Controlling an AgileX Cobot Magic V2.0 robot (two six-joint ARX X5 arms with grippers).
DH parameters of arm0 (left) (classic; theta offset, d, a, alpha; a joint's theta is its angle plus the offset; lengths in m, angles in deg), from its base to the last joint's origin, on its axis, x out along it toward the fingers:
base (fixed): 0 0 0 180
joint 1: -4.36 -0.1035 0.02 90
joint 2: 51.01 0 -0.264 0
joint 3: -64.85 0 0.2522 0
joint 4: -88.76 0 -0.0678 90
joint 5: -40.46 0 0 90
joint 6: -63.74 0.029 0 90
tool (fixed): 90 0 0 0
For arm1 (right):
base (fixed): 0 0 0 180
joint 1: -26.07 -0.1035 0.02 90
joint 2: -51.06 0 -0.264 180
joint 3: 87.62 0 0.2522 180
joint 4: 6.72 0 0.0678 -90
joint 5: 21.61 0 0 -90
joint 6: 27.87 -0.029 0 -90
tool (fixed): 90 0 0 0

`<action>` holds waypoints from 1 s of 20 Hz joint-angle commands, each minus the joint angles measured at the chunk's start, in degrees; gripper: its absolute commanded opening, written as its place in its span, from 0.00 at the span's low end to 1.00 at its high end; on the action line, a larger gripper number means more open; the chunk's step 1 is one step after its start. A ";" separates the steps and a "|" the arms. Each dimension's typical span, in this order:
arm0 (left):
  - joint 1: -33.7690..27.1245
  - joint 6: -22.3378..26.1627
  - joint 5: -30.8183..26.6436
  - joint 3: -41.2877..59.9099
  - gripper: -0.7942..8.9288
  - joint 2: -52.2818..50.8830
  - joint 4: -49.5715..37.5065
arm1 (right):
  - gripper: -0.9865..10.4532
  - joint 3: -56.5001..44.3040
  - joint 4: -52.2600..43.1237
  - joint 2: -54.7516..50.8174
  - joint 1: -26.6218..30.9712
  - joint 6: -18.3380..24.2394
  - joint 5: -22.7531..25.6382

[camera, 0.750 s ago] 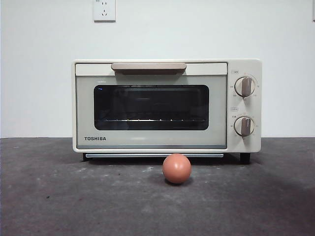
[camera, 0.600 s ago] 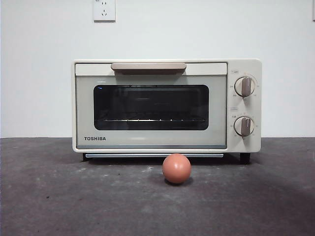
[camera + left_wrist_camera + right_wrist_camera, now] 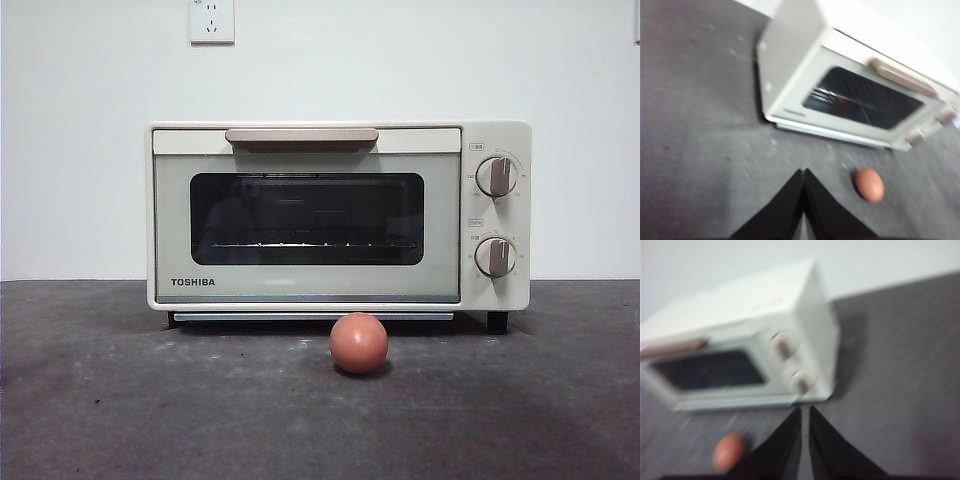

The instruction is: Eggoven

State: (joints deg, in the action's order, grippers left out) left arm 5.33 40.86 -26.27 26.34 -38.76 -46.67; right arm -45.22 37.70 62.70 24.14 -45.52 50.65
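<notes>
Front view: a small smooth reddish-brown egg [image 3: 359,343] sits on the dark grey matte tabletop [image 3: 110,400], just before a cream boxy TOSHIBA toaster oven [image 3: 338,215] whose dark glass door is closed.

Both arms hang above, well clear. The left gripper [image 3: 803,175] has its jaws pressed together; the right gripper [image 3: 805,412] shows a thin slit between its jaws. Likely first step: pull the tan door handle [image 3: 301,136] squarely down. A plain white wall with a socket [image 3: 212,20] stands behind.
</notes>
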 commanded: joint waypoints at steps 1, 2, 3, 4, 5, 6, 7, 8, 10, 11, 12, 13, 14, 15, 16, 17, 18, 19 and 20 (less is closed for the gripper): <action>-0.09 7.54 2.62 -5.51 0.09 4.22 4.35 | 0.09 4.37 3.87 4.55 -0.33 4.52 -8.61; -0.07 8.90 3.63 -6.97 0.09 5.44 5.84 | 0.09 5.60 5.25 5.90 -0.50 5.68 -11.02; 0.02 10.34 4.83 -8.55 0.09 6.75 7.30 | 0.09 6.93 6.88 7.45 -0.81 6.80 -13.40; 0.17 11.52 6.19 -9.97 0.09 8.00 8.70 | 0.09 8.13 8.68 8.96 -1.22 7.76 -15.58; 0.28 12.39 7.26 -11.13 0.09 8.96 9.90 | 0.09 9.16 10.36 10.21 -1.68 8.44 -17.09; 0.44 13.42 8.48 -12.41 0.09 10.08 11.37 | 0.09 10.29 12.46 11.63 -2.27 9.42 -18.32; 0.61 14.38 9.40 -13.49 0.09 11.06 12.61 | 0.09 11.28 14.51 12.81 -2.97 10.51 -18.91; 0.79 15.21 9.97 -14.29 0.09 11.78 13.59 | 0.09 12.02 16.06 13.70 -3.67 11.26 -18.93; 1.40 16.94 10.29 -15.85 0.09 13.14 15.93 | 0.09 13.29 18.80 15.30 -5.46 12.59 -18.88; 1.66 17.59 10.34 -16.22 0.09 13.53 16.50 | 0.09 13.55 19.32 15.76 -6.21 12.70 -18.84; 1.95 17.75 10.34 -16.44 0.09 13.73 16.85 | 0.09 13.60 19.37 16.09 -7.06 12.68 -18.86; 2.16 17.75 10.34 -16.46 0.09 13.86 16.87 | 0.09 13.60 19.30 16.24 -7.80 12.68 -18.69; 2.34 17.75 10.32 -16.46 0.09 13.90 16.92 | 0.09 13.60 19.12 16.39 -8.35 12.66 -18.47; 2.43 17.75 10.32 -16.46 0.09 13.92 16.92 | 0.10 13.60 19.04 16.37 -8.83 12.59 -18.21; 2.43 17.75 10.32 -16.46 0.09 13.92 16.92 | 0.14 13.60 18.84 16.37 -9.18 12.52 -18.21; 2.43 17.75 10.32 -16.46 0.09 13.92 16.90 | 0.19 13.60 18.64 16.37 -9.33 12.48 -18.21; 2.43 17.75 10.32 -16.46 0.09 13.92 16.92 | 0.31 13.60 18.40 16.37 -9.35 11.82 -18.21; 2.43 17.75 10.32 -16.46 0.09 13.92 16.92 | 0.39 13.60 18.23 16.39 -9.35 10.43 -17.94; 2.43 17.73 10.34 -16.46 0.09 13.92 16.92 | 0.39 13.60 18.23 16.83 -9.38 9.11 -17.90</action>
State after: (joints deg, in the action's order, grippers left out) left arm 7.64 57.45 -16.26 10.84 -25.12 -29.32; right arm -32.65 56.49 79.16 14.92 -35.03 32.59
